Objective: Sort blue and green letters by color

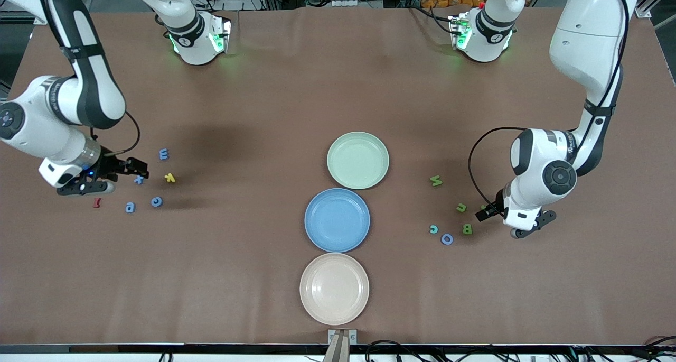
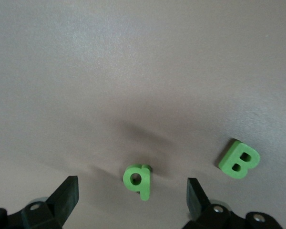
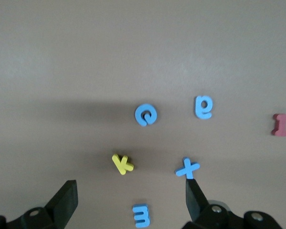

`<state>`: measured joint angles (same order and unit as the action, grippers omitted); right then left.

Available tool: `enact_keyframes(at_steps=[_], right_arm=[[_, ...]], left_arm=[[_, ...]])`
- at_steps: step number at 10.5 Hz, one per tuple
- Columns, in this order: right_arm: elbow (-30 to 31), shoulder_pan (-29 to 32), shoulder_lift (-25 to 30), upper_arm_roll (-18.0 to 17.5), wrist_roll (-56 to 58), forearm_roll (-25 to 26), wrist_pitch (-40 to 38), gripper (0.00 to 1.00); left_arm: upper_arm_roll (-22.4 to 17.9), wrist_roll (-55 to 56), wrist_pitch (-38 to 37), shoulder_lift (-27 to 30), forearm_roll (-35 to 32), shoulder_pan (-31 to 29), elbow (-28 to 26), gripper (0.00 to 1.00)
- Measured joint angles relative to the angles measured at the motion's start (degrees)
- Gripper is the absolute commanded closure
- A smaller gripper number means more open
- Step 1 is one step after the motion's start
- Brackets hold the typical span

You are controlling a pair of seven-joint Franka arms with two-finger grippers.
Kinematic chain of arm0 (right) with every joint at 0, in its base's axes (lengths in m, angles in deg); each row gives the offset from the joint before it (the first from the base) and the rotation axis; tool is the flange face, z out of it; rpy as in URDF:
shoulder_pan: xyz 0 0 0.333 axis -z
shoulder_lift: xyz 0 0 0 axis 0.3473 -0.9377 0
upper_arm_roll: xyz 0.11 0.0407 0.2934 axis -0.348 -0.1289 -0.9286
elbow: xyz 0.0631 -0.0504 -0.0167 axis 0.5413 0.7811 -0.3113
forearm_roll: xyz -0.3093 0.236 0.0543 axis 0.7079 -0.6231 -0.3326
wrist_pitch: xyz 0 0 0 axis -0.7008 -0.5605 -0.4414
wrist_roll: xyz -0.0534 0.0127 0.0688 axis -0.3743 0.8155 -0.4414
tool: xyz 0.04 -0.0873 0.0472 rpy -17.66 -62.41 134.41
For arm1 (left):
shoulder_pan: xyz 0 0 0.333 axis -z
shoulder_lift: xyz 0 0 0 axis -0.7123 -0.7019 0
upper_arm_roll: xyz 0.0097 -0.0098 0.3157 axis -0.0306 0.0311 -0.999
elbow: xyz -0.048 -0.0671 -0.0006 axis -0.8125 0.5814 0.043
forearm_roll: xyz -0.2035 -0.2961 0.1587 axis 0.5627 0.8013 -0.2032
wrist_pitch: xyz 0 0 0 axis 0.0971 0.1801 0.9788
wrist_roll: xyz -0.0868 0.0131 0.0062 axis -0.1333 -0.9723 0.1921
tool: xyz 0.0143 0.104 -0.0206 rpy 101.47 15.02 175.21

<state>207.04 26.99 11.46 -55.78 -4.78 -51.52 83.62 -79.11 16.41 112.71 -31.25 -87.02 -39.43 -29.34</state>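
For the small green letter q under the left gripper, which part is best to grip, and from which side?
Probably from straight above, pinching the flat green letter q across its round bowl. It lies flat on the table between the left gripper fingers, which are open, apart from the green letter B.

The brown tabletop (image 1: 274, 87) carries three plates in a column at its middle: a pale green plate (image 1: 358, 160) at 12 o'clock, a blue plate (image 1: 337, 220) at centre, a cream plate (image 1: 334, 288) at 6 o'clock. Toward the right arm's end lie blue letters E (image 1: 163, 154), X (image 1: 139, 179), c (image 1: 157, 201) and a (image 1: 130, 207), plus a yellow k (image 1: 169, 178) and a dark red letter (image 1: 97, 203). Toward the left arm's end lie green N (image 1: 435, 181), u (image 1: 461, 207), B (image 1: 467, 229) and q (image 2: 137, 180) (mostly hidden from the front), a teal c (image 1: 433, 229) and a periwinkle ring O (image 1: 447, 239).
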Motion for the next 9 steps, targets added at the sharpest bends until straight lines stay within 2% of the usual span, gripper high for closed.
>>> enact_keyframes(at_steps=[5, 9], right_arm=[[14.2, 2.0, 1.9, -0.7, 8.2, 0.0, 12.2, 0.0], [20.9, 2.7, 2.1, -0.7, 9.2, 0.0, 17.9, 0.0]], left_arm=[[0.0, 1.2, 0.8, -1.2, 0.0, 0.1, 0.0, 0.0], [0.0, 1.3, 0.8, -1.8, 0.0, 0.1, 0.0, 0.0]])
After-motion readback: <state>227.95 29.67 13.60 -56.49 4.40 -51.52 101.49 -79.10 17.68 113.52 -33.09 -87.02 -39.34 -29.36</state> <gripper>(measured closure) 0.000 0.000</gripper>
